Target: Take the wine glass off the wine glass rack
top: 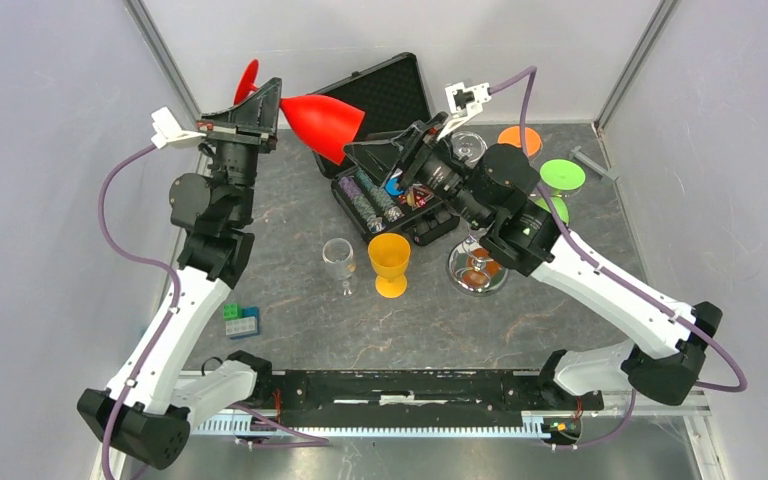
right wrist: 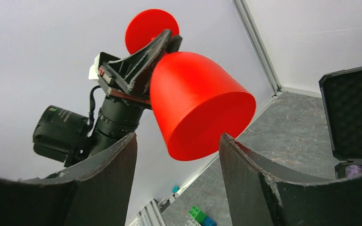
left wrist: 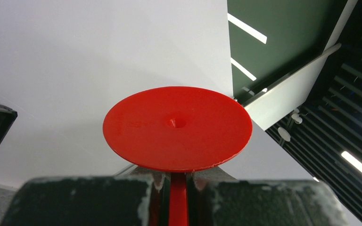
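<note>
Fingers first: the left gripper (top: 260, 108) has its fingers (left wrist: 85, 202) pinched tight on the stem of the red wine glass (top: 322, 125), which is held up in the air on its side with the bowl's mouth toward the right arm; the right gripper (right wrist: 176, 155) is spread wide with nothing in it, its fingers (right wrist: 108, 179) framing the red bowl without touching it.

So the glass is well apart from the wine glass rack (top: 475, 278), which sits on the table mostly under the right arm.

Counts from the top view: one red glass; one clear glass (top: 339, 262) and one yellow goblet (top: 390, 262) standing side by side on the table; one orange foot (top: 519, 138) and a green foot (top: 562, 175) near the rack, can't tell how they hang; one open black case (top: 390, 90); a small pile of toy bricks (top: 241, 320).

Only the left wrist view shows the glass's foot face-on with the stem between the pads; only the right wrist view looks at the bowl from below; the rack shows in the top view alone.
</note>
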Tool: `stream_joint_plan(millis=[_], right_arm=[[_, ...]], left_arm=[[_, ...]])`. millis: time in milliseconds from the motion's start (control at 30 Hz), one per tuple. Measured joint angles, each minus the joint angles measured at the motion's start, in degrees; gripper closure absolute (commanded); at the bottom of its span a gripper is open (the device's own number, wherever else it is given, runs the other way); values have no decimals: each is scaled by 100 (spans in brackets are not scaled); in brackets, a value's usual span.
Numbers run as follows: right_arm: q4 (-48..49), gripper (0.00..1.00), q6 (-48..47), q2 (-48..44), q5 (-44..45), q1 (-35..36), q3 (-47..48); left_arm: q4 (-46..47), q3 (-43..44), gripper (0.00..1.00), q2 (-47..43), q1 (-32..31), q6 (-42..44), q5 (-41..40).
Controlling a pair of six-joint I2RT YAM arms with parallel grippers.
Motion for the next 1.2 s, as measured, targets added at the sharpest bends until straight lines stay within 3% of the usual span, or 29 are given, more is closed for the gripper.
stream_joint_plan(millis=[133,267,433,500,567,600,700,800,933,1200], right_arm=[[267,33,-72,76,61,81,-20],[761,43,-245,195,-31,203,-57],[1130,65,-404,348,-107,356,-59],[1250,80,-411,389,-155,350,-70],[1368,94,-417,420,-214,328,-83],[1449,99,-393,431,-249,330,-101],[1624,100,-422,455,-389,367,-131],[1714,100,-584,476,-396,396,-138],[1711,100,-896,553,-330,402,-140],[1012,100,-1969,957,68,748,13]], left_arm=[[74,-61,98,-120,0,-74,-149],[142,-98,98,-131,0,-186,-146],[184,-254,98,-160,0,-350,-146],[225,-278,95,-208,2,-404,-146],[260,-323,82,-297,2,-439,-146],[282,-361,70,-361,4,-450,-153],[332,-573,36,-623,4,-409,-109],[166,-728,15,-879,0,-245,109],[-564,-734,6,-1366,0,308,496],[-2798,-920,5,-2743,0,1821,485]])
